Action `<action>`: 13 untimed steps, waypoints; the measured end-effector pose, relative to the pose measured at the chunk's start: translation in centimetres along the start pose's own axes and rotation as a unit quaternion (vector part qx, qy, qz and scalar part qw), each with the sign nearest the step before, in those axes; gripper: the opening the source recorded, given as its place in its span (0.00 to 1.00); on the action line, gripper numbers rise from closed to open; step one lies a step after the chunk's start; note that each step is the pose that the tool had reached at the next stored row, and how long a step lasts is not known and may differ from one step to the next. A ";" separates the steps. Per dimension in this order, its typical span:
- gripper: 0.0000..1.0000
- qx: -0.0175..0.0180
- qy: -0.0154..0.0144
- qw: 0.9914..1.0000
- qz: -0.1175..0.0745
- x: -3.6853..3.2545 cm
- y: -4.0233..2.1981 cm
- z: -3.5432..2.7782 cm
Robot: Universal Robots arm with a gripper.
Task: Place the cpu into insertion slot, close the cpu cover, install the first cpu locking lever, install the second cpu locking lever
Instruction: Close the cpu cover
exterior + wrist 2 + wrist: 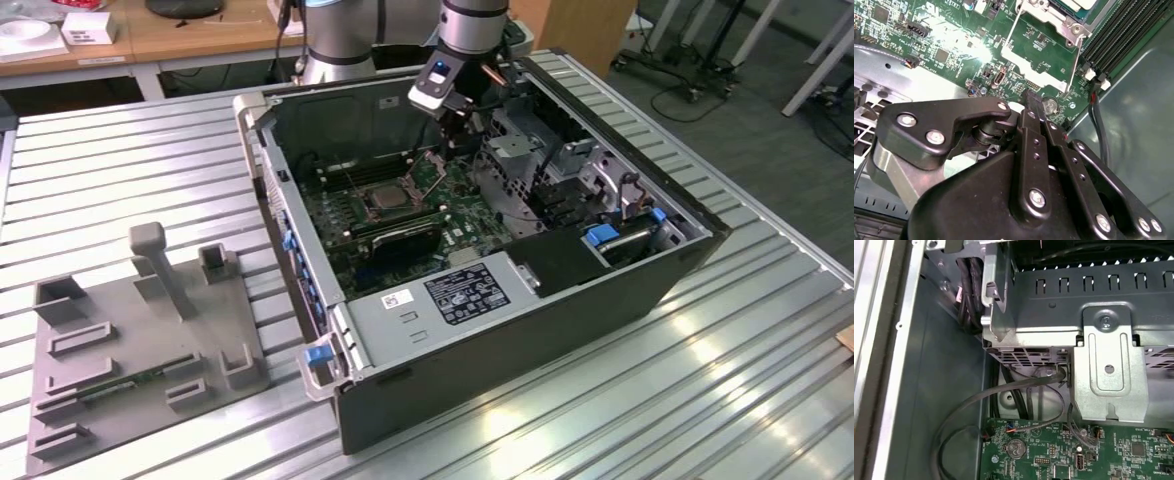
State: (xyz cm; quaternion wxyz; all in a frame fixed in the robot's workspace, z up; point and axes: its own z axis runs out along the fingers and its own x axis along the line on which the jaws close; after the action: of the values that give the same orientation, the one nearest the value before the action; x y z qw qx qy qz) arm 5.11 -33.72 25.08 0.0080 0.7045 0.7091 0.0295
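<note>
The cpu [387, 196] lies flat in the insertion slot [384, 206] on the green board inside the open computer case [534, 330]. The cpu cover [431, 172] stands tilted up from the slot's far side. In the second wrist view the cover [1029, 76] is a thin silvery frame, with the board showing through its window. The slot's metal rim [1074, 27] and a corner of the cpu [1081, 4] lie beyond it. My gripper [1035, 97] [451, 140] hangs over the cover's free edge, its black fingers [1030, 115] pressed together. They do not pinch that edge.
Long black memory slots [1124, 35] run beside the socket. A metal drive cage [1104, 365] and black cables [1004, 390] crowd the case near the arm. A coin battery [1050, 105] sits by the fingertips. A grey fixture [134, 330] stands on the slatted table at the exterior view's left.
</note>
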 end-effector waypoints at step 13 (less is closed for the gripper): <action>0.11 0.000 -0.001 1.000 0.000 -0.02 -0.10 0.45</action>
State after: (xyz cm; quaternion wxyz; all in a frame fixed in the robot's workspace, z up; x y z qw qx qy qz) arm 5.03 -33.72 24.62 0.0086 0.7045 0.7091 0.0289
